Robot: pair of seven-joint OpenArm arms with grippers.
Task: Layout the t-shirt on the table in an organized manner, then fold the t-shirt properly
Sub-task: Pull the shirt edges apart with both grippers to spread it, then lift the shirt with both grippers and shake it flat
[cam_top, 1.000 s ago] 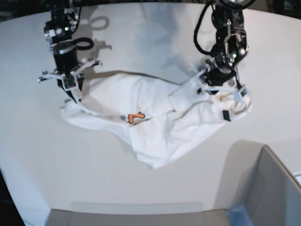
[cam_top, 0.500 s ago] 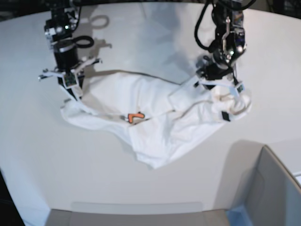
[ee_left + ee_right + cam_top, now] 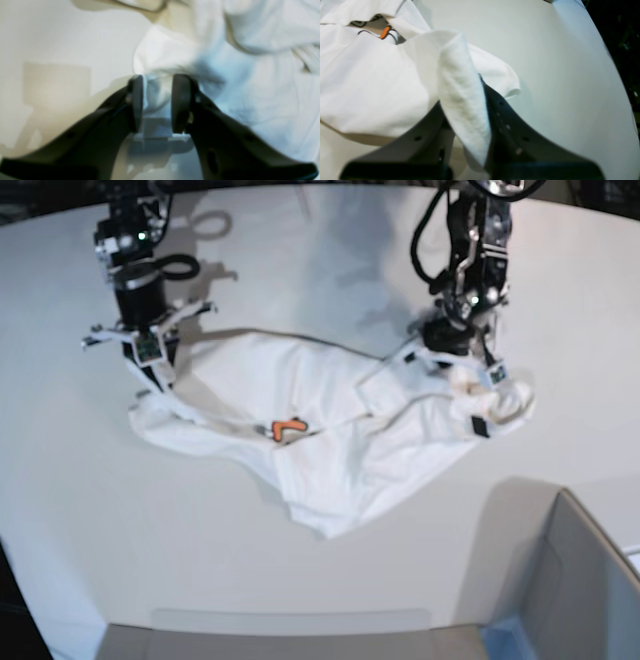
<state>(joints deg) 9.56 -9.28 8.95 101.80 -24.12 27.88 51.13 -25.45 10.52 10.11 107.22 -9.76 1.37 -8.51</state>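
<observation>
The table [image 3: 320, 240] carries the t-shirt [image 3: 330, 420], crumpled mid-table. It looks soft and floppy, so best grabbed at hems or corners. The right gripper [image 3: 470, 117] is clamped on a fold. The left gripper [image 3: 156, 102] has lowered slightly since earlier, with cloth between half-closed jaws; grip unclear.

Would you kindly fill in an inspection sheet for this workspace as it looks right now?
Surface: white table, curved edge.
Job's things: t-shirt crumpled, not laid flat; orange print peeking out.
Clutter: grey box with a blue corner at the near edge.
Hands: right hand shut on a shirt fold; left hand astride cloth, gap between pads.
Cables: black cable looped along left arm.
Surroundings: dark beyond table.
</observation>
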